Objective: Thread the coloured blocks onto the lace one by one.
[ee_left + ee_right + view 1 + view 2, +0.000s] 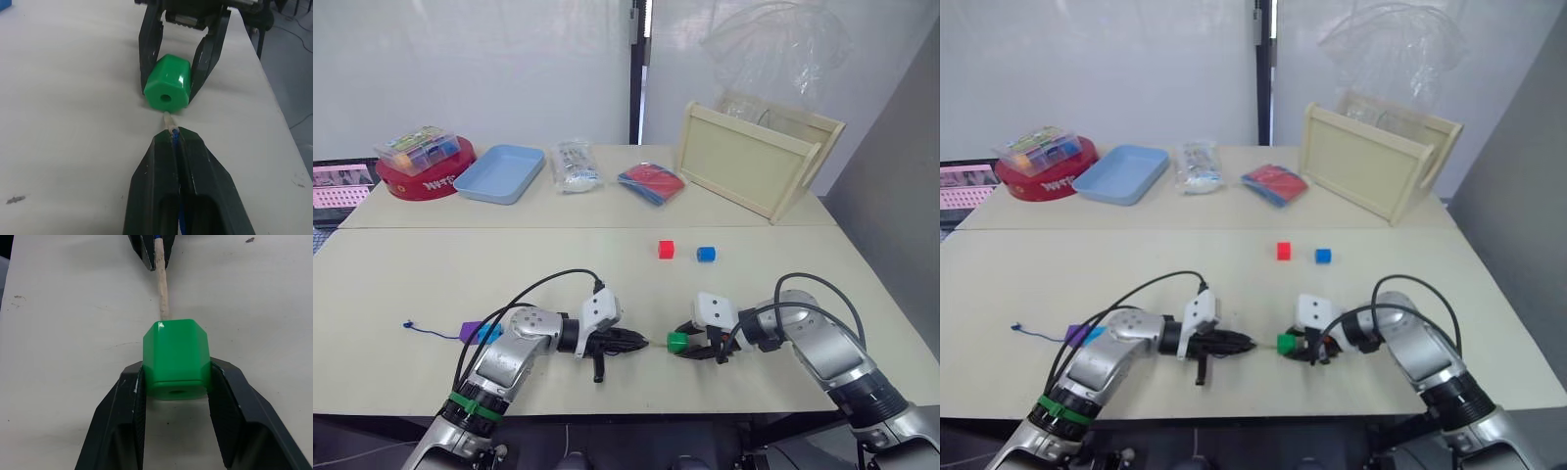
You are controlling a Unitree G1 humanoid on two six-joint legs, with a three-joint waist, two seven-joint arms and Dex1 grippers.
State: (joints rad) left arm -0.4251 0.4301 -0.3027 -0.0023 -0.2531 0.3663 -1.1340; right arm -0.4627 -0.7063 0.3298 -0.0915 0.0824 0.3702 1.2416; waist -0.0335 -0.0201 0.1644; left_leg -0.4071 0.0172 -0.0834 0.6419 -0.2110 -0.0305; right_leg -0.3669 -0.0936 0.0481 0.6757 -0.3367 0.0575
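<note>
Where clamped, lace (174,134) tip toward green block (167,82)

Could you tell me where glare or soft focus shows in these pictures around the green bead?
Left wrist view: a pale glare patch sits on the glossy green plastic bead, and the near black fingers of the left gripper look soft. Right wrist view: one small highlight at the bead's far corner, with the pale stiff lace tip fairly crisp.
</note>
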